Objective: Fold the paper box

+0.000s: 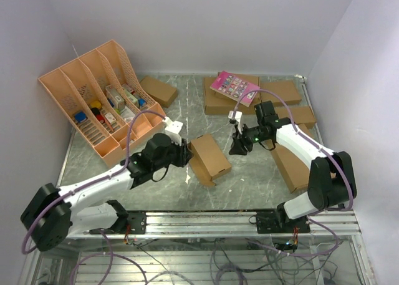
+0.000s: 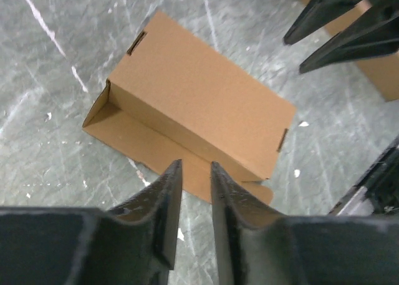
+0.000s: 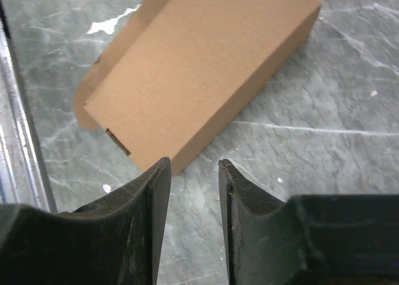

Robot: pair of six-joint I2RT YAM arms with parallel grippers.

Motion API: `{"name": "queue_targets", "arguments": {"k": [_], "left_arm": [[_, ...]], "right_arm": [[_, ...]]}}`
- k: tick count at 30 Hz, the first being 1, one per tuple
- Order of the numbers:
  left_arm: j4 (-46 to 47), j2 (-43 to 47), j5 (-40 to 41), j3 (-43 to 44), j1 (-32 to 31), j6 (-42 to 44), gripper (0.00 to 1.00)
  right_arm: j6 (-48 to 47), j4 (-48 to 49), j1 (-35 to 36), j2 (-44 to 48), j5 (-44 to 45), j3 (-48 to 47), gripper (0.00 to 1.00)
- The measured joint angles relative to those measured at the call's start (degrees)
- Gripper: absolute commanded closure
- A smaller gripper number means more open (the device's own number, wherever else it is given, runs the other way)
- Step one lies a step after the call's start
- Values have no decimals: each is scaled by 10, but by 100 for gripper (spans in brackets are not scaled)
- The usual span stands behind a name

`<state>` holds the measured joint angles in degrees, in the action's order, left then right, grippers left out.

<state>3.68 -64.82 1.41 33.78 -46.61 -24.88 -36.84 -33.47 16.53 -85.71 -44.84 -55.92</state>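
One paper box sits between left gripper and right gripper.

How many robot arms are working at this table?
2. The left arm comes in from the near left, the right arm from the near right; both reach toward the paper box mid-table.

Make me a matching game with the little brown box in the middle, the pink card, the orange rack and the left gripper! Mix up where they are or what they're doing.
Things:
1. paper box
2. pink card
3. orange rack
4. left gripper

Places or states:
A. far-left corner of the table
B. lying on a brown box at the back
C. middle of the table
D. jaws a little apart, holding nothing

Pairs: 1-C, 2-B, 3-A, 4-D.
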Motion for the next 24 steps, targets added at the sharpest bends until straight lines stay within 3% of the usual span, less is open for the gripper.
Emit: {"name": "queue_targets", "arguments": {"k": [7,13,24], "left_arm": [[83,73,-5,-62,0,-5,27],[154,66,-3,-100,0,-24,22],[209,63,-42,-111,-7,-13,25]], "right_arm": [[-21,-23,-21,2,-75,0,59],[-29,-33,-38,2,-119,0,56],[-11,-26,-46,-5,-155,0,51]]}}
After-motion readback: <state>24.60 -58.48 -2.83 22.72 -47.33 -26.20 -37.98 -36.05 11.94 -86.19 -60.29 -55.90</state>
